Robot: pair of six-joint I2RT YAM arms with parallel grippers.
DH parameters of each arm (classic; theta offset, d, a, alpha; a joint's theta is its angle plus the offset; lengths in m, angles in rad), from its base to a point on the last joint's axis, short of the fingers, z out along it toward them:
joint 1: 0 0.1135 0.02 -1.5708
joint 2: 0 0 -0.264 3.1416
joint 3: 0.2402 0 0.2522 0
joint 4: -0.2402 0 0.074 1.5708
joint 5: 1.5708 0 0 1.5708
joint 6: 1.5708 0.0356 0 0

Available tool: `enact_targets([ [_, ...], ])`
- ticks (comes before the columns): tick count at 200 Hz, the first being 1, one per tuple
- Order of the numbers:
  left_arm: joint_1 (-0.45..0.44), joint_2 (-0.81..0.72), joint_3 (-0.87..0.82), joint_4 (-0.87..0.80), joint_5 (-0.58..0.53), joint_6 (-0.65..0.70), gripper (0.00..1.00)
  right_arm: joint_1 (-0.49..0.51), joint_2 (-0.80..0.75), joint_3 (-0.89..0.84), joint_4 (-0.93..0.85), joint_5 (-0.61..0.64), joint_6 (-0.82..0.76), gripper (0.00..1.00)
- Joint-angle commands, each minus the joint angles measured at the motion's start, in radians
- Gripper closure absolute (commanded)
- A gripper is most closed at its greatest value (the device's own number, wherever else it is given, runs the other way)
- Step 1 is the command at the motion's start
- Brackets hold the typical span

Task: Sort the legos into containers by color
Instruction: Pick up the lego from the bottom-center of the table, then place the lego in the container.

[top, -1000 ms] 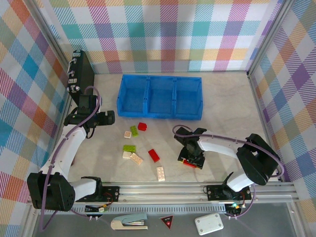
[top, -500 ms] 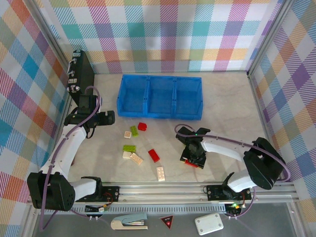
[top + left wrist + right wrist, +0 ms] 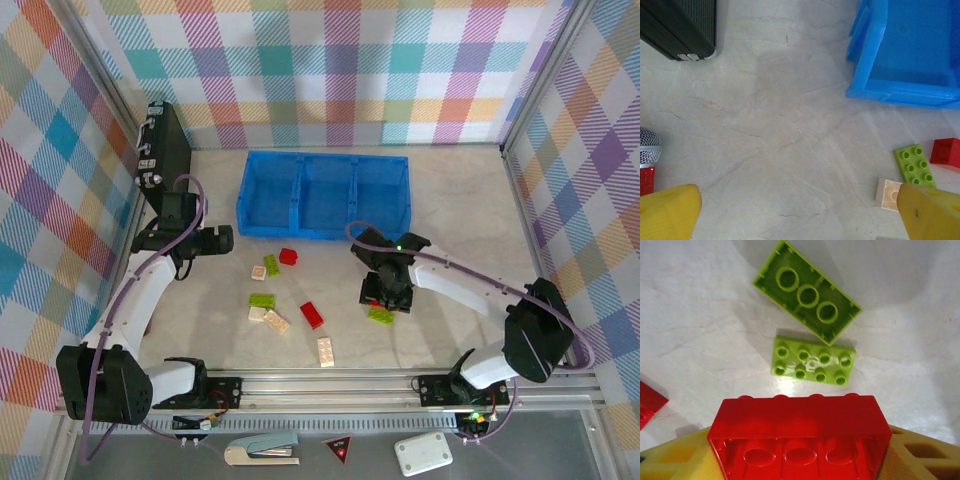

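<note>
Grips a red lego brick [image 3: 800, 432] by its short ends between the yellow right fingers [image 3: 922, 452], closed about halfway, hollow underside toward the wrist camera. Hangs over two lime green bricks on the tabletop [image 3: 700, 340]: one studs-up [image 3: 814, 362], one flipped [image 3: 807, 295] just beyond it, one corner touching it. From overhead, sits a little short of the blue tray [image 3: 325, 195], toward its right compartment. Spreads the left fingers [image 3: 670, 212] fully, gripping nothing, over bare tabletop near the tray's left corner, with a green brick [image 3: 914, 165], a red brick [image 3: 947, 152] and a cream brick [image 3: 888, 194] by the right fingertip. Loose between the arms: more red, green and cream bricks.
</note>
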Motion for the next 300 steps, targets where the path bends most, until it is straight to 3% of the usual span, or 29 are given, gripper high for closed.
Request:
enact_targets([
  [1, -0.006, 0.006, -0.007, -0.014, -0.01, 0.018, 0.0, -0.035, 0.044, 0.077, -0.044, 0.026, -0.127, 0.44],
  [69, -0.004, 0.007, -0.008, -0.016, -0.011, 0.018, 0.0, -0.215, 0.265, 0.397, -0.033, 0.006, -0.376, 0.44],
  [138, -0.004, 0.039, -0.005, -0.017, -0.03, 0.02, 0.0, -0.339, 0.541, 0.739, -0.089, -0.014, -0.511, 0.43],
  [209, -0.004, 0.035, -0.014, -0.016, -0.054, 0.025, 0.0, -0.431, 0.703, 0.833, -0.087, -0.035, -0.592, 0.44],
  [260, -0.005, 0.039, -0.012, -0.02, -0.06, 0.024, 0.0, -0.466, 0.775, 0.869, -0.1, 0.02, -0.644, 0.44],
  [300, -0.005, 0.039, -0.013, -0.021, -0.073, 0.026, 0.0, -0.477, 0.814, 0.885, -0.087, -0.077, -0.683, 0.4],
])
